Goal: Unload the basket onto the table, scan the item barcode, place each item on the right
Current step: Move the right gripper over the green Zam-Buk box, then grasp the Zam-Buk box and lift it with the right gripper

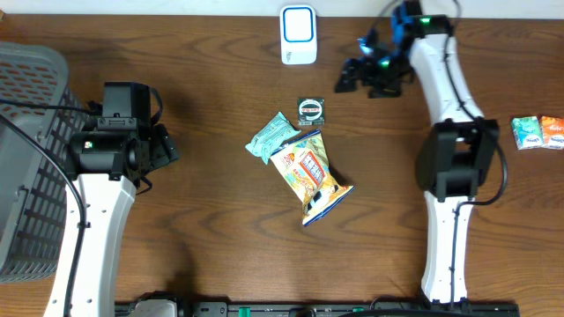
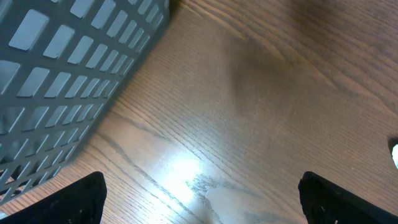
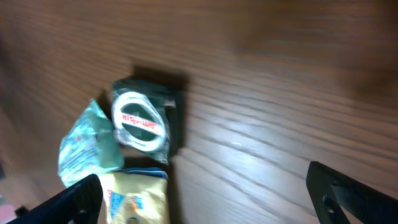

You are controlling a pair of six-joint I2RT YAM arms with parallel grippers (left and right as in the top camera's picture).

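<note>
Progress: No packet is held or raised toward the scanner [image 1: 299,33]. I judge the scan as not under way, so pick-up, showing the barcode and setting the item aside are all left. Whether any packet has already been scanned cannot be told.
Right tool [image 3: 202,196]: Its fingers are spread wide with nothing between them, and it hovers above the surface [image 1: 220,238].
Left tool [image 2: 200,198]: It is spread wide and empty over bare wood, with the basket [image 2: 56,74] ahead of it to one side.
Items: Three lie clustered just ahead of the right tool. The dark green packet [image 3: 149,118] is nearest its centre line. The teal packet [image 3: 84,146] is just beside that, and the yellow snack bag [image 3: 137,199] lies close by one fingertip. No barcode shows.
Scanner place: It is beside the right tool and well apart from the left tool.
Materials: The scanner is a smooth white block with a blue panel. The dark packet is square, flat and glossy, with a white ring printed on it. The teal packet is crinkled film. The snack bag is puffed, shiny foil. The basket is grey plastic lattice. The surface is dark grained wood.
Other: Two small packets [image 1: 538,132] lie well behind the right tool.
</note>
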